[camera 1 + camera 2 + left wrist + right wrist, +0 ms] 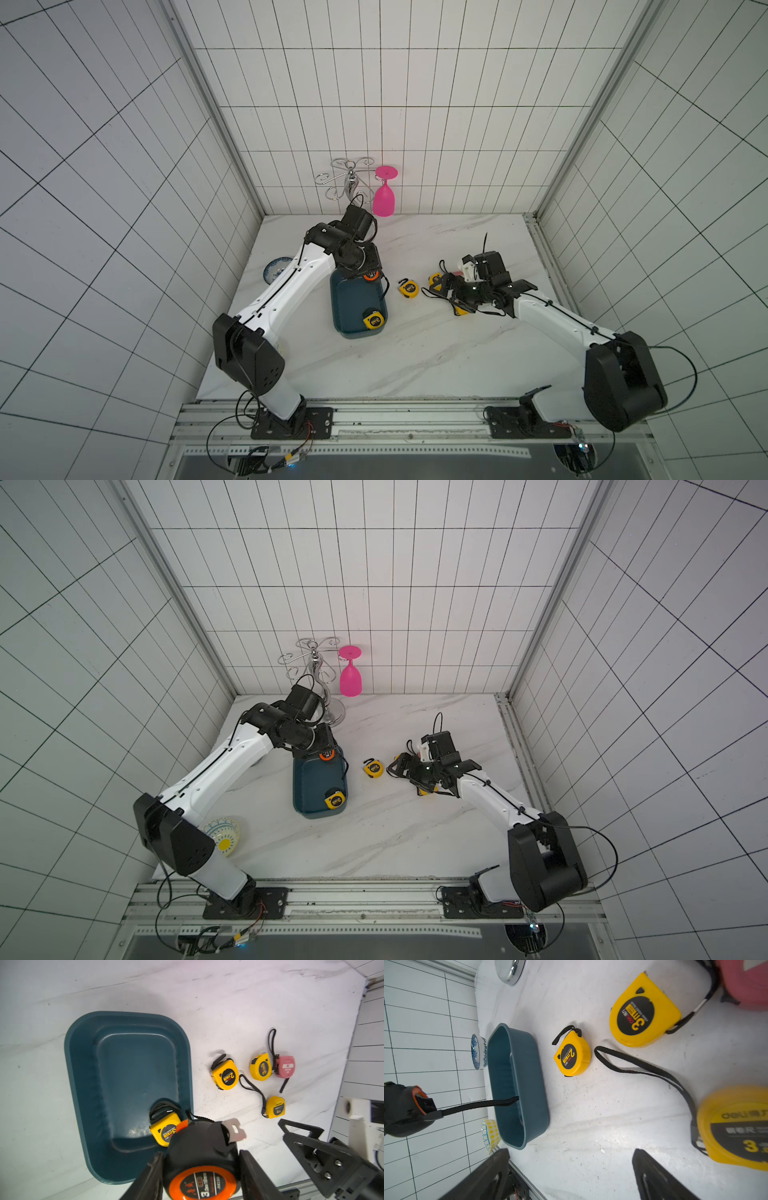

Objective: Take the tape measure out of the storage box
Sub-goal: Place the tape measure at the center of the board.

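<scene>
The storage box (351, 299) (311, 779) (135, 1068) (529, 1076) is a shallow dark teal tub near the table's middle. My left gripper (200, 1160) (365, 274) hangs over the box's far end, shut on a black and orange tape measure (202, 1184) (327, 755) (402, 1109). That tape measure's black strap dangles toward the box. A yellow tape measure (372, 320) (336, 800) (165, 1131) lies in the box's near right corner. My right gripper (571, 1169) (451, 295) stands open, low over the table right of the box, holding nothing.
Three yellow tape measures (226, 1075) (260, 1067) (275, 1106) and a pink one (285, 1066) lie on the table right of the box, round my right gripper. A chrome glass rack (351, 183) with a pink goblet (383, 199) stands at the back. Two patterned dishes (276, 268) (224, 835) sit left.
</scene>
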Available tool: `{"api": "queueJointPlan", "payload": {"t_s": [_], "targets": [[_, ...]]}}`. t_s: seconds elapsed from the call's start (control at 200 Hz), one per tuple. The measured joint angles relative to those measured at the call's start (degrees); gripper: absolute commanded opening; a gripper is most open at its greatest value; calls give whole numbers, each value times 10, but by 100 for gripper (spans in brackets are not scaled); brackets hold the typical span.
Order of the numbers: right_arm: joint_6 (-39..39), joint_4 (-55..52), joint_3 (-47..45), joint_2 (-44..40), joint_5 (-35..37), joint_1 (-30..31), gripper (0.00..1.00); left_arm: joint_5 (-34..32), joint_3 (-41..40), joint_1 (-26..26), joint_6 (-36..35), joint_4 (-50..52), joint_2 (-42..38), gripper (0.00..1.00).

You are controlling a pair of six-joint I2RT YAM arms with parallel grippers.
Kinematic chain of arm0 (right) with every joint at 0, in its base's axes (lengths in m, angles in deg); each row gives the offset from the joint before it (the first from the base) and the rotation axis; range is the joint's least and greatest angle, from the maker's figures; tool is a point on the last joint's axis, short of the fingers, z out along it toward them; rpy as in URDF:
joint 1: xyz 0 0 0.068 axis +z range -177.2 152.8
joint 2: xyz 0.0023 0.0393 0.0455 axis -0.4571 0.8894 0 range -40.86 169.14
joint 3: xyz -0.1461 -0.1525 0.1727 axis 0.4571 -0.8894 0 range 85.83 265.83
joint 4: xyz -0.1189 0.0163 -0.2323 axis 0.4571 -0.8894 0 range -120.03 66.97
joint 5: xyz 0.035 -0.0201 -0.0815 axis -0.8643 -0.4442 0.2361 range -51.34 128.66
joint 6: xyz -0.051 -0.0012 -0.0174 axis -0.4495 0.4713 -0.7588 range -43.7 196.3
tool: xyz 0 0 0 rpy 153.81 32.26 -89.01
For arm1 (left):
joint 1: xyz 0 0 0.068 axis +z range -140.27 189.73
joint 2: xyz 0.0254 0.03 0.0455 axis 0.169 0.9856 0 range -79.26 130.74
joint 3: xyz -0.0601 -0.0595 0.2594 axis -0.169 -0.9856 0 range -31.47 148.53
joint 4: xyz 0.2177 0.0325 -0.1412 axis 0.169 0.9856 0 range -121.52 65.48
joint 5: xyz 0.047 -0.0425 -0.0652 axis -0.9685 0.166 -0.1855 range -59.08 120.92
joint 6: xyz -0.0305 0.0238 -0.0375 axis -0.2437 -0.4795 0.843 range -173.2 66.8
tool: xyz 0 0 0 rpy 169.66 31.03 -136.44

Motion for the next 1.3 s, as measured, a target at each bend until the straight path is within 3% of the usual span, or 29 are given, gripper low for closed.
{"api": "queueJointPlan", "payload": {"t_s": [0.47, 1.014, 1.299], "targets": [[-3, 105, 0, -94, 59, 69, 97, 52, 41, -47, 77, -47, 9, 0], [-18, 199, 0, -73, 62, 103, 97, 110, 19, -52, 133, -109, 11, 0], [-22, 243, 0, -47, 48, 113, 90, 141, 5, -62, 144, -128, 20, 0]]}}
